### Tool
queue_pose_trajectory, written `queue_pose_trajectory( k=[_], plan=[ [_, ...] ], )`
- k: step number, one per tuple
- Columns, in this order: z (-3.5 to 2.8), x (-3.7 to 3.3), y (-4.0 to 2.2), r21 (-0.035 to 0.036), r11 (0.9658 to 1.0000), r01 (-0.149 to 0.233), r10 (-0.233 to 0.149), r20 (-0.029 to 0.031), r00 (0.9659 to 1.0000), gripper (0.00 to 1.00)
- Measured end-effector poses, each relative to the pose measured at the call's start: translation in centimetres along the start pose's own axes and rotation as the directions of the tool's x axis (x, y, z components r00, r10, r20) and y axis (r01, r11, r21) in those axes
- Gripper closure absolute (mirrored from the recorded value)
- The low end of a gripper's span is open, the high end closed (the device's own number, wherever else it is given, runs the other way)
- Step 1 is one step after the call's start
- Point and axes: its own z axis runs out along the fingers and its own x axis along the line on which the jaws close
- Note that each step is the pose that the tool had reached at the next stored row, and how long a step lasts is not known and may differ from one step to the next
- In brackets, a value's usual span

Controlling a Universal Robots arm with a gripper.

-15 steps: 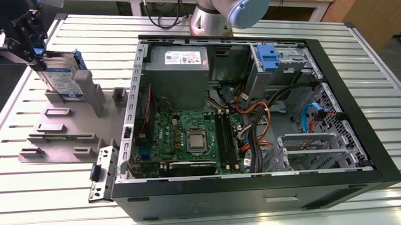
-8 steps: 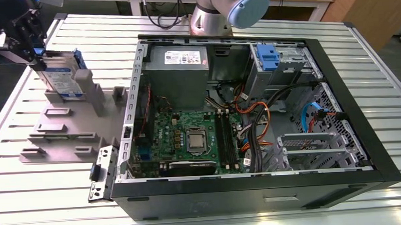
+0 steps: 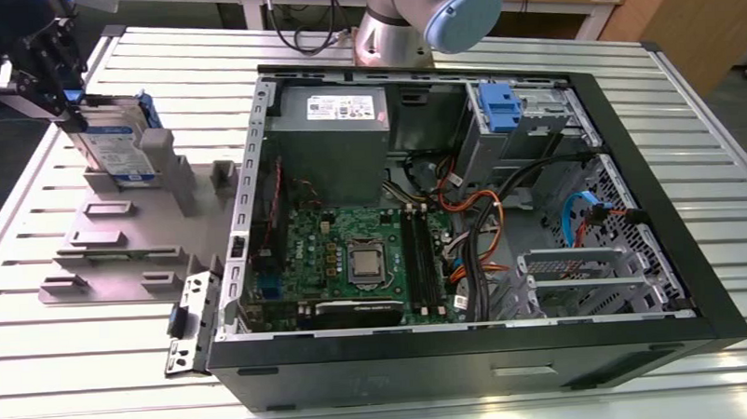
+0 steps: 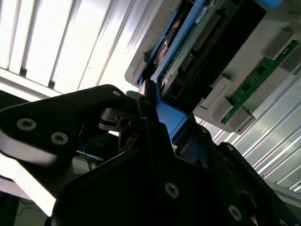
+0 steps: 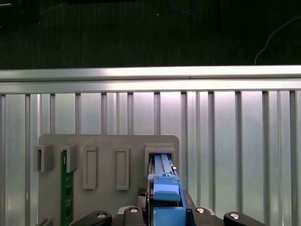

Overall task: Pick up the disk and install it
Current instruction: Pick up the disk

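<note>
Upper left of the exterior view, claw (image 3: 61, 90): it hangs over the grey holder, at the top edge of the disk.
Claw grip: in the second wrist view the black fingers (image 4: 146, 106) lie tight against the blue carrier. In the first wrist view the claw (image 5: 164, 209) has the blue carrier between its two sides. It is closed on the disk, only as wide as the carrier is thick.
Disk (image 3: 113, 144): it stands upright on its edge at the left side of the exterior view, and its white-and-blue label can be seen. Its lower end sits in a slot of the holder. The second wrist view shows its green board and connector (image 4: 197, 33), and the first wrist view shows its blue rails going into the slot (image 5: 162, 165).
Grey holder (image 3: 113, 237): it lies flat on the desk, just beside the case, and has several upright slots (image 5: 103, 141).
Memory stick (image 5: 66, 188): a green one stands in another slot of the holder, well apart from the disk.
Computer case (image 3: 726, 318): it lies open in the middle of the exterior view, with the motherboard (image 3: 350, 257) facing up.
Blue bracket (image 3: 499, 107): it is on the metal drive bay, in the upper right part of the case.
Power supply (image 3: 333, 108): a grey box at the upper edge of the case.
Arm (image 3: 429, 21): its base stands at the top centre, behind the case.
Desk (image 3: 667, 87): ribbed metal strips, and it carries both the holder and the case.
</note>
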Motion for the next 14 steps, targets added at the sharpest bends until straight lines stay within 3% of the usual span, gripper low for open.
queue_pose_trajectory(
  k=[14],
  plan=[
    [0.0, 0.0, 0.0, -0.0003, 0.9999, -0.014, 0.014, -0.0002, 0.9999, 0.63]
  ],
)
